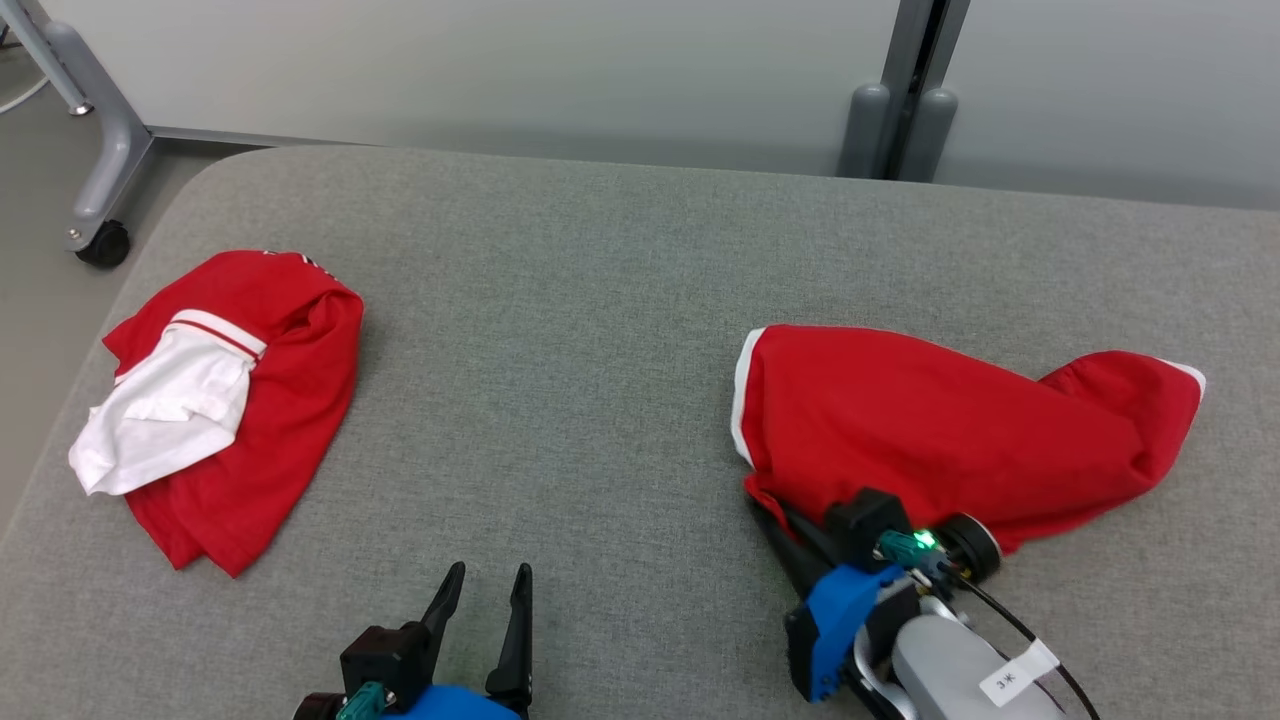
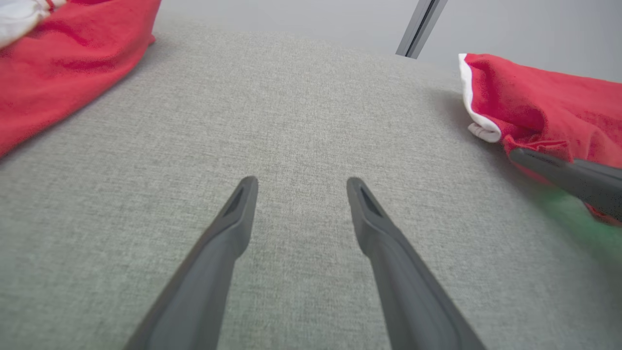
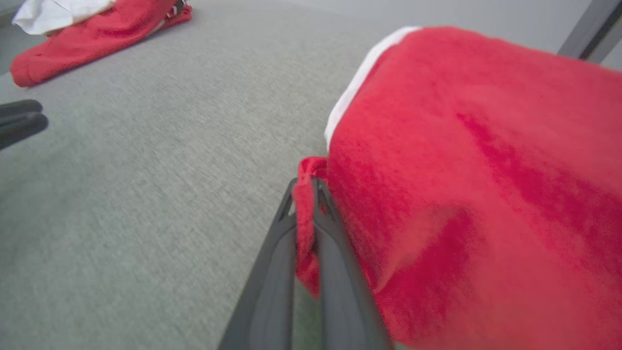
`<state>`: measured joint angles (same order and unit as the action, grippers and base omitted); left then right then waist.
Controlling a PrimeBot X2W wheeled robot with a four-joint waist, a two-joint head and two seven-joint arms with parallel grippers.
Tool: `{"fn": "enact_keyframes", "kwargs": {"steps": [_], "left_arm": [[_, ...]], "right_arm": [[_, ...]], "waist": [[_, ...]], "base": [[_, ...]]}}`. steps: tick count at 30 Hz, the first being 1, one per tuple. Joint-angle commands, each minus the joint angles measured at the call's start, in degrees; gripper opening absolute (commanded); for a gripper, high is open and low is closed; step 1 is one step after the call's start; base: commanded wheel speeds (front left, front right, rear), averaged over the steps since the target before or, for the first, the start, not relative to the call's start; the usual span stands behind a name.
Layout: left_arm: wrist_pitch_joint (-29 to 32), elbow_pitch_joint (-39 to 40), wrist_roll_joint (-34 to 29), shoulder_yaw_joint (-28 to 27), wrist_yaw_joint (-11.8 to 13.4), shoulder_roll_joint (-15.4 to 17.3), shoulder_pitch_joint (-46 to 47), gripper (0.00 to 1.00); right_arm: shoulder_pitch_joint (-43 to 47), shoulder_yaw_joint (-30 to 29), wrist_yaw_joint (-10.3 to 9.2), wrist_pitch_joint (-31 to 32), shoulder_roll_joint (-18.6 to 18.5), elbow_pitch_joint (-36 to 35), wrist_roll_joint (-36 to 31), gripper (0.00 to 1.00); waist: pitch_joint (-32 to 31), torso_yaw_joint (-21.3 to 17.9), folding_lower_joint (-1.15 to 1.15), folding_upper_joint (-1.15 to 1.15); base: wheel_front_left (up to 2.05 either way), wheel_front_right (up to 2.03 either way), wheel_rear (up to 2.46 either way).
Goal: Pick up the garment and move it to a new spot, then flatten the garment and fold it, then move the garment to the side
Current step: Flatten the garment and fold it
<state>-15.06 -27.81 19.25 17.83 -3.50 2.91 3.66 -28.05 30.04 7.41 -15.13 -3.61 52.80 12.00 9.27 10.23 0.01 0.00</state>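
Garment, location: I see the red garment (image 1: 950, 420) lying crumpled on the right half of the grey padded table (image 1: 600, 300), toward my near edge.
Garment, markings: a white trim band (image 1: 742, 400) edges its left end. The fabric facing me is plain red.
Garment, long axis: it runs left to right across the head view. The broad, white-trimmed end points to my left. The narrower end, tipped with white, points right and slightly away.
Garment relative to claw: the right gripper (image 3: 303, 187) sits at the garment's near-left corner, with the bulk of the cloth lying away and to the right of the fingers.
Right gripper, state: the fingers are drawn together on a fold of the red fabric. In the right wrist view I see the cloth pinched between them.
Right arm, label: a white tag (image 1: 1005, 682) on the forearm carries two dark characters that I cannot read with certainty. A green light (image 1: 925, 540) glows at the wrist.
Left gripper, state: the left gripper (image 2: 301, 182) has its fingers spread wide with bare table showing between them. It touches no cloth.
Left gripper, position: near edge, between the two garments and well apart from both.
Second garment: a red and white second garment (image 1: 230, 400) lies bunched on the left half of the table. Small white marks near its far edge are too small to read.
Background: a wheeled frame (image 1: 100, 240) stands at far left and a grey post (image 1: 905, 100) stands behind the table.
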Motion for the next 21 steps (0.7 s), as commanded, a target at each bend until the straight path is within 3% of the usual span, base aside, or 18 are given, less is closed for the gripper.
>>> {"fn": "enact_keyframes", "kwargs": {"steps": [1, 10, 16, 21], "left_arm": [[-0.18, -0.35, 0.39, -0.17, -0.27, -0.03, -0.13, 1.00], [-0.18, -2.52, -0.34, -0.81, -1.18, -0.04, -1.72, 1.00], [-0.18, -2.78, 0.27, -1.30, -1.15, -0.03, -2.88, 1.00], [-0.18, -3.03, 0.79, -1.98, -0.81, -0.03, -4.35, 1.00]], "right_arm": [[-0.49, 1.62, 0.11, -0.03, 0.69, -4.31, 0.89, 0.00], [-13.38, 8.18, 0.08, -0.02, 0.56, -27.09, 9.76, 0.00], [-18.93, 3.21, 0.08, -0.02, 0.56, -35.79, 13.52, 0.00], [-11.30, -0.39, 0.08, -0.02, -3.19, -36.51, 14.64, 0.00]], "waist": [[-0.46, 0.13, -0.01, 0.00], [-3.64, 1.98, -0.01, 0.00], [-4.93, 2.47, -0.01, 0.00], [-5.14, 0.64, -0.01, 0.00]], "base": [[0.00, 0.00, 0.00], [0.00, 0.00, 0.00], [0.00, 0.00, 0.00], [0.00, 0.00, 0.00]]}}
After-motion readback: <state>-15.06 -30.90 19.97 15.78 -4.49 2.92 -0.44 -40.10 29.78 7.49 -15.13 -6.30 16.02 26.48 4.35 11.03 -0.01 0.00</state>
